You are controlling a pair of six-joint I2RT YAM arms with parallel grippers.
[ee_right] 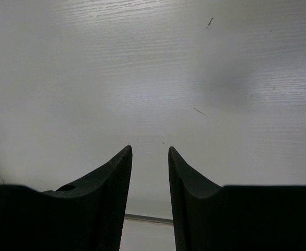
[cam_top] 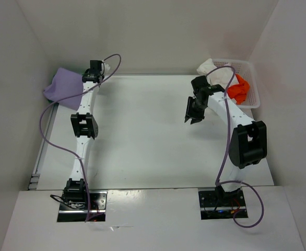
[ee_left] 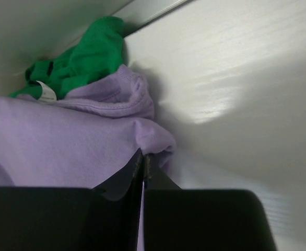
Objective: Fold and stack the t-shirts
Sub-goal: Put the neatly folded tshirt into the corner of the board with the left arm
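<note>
The lavender t-shirt point(cam_top: 64, 86) lies folded at the table's far left corner. My left gripper point(cam_top: 93, 70) reaches its right edge. In the left wrist view the left gripper point(ee_left: 143, 155) is shut, pinching a fold of the lavender t-shirt point(ee_left: 64, 141). A green t-shirt point(ee_left: 85, 57) with a white label lies behind it against the wall. My right gripper point(cam_top: 193, 116) hangs over the table right of centre. In its own view the right gripper point(ee_right: 149, 149) is open with only bare table between its fingers. A white t-shirt point(cam_top: 213, 68) and an orange-red t-shirt point(cam_top: 240, 89) lie in the basket.
The white mesh basket point(cam_top: 253, 97) sits at the far right corner of the table. White walls close in the table on the left, back and right. A purple cable loops beside the left arm point(cam_top: 82, 125).
</note>
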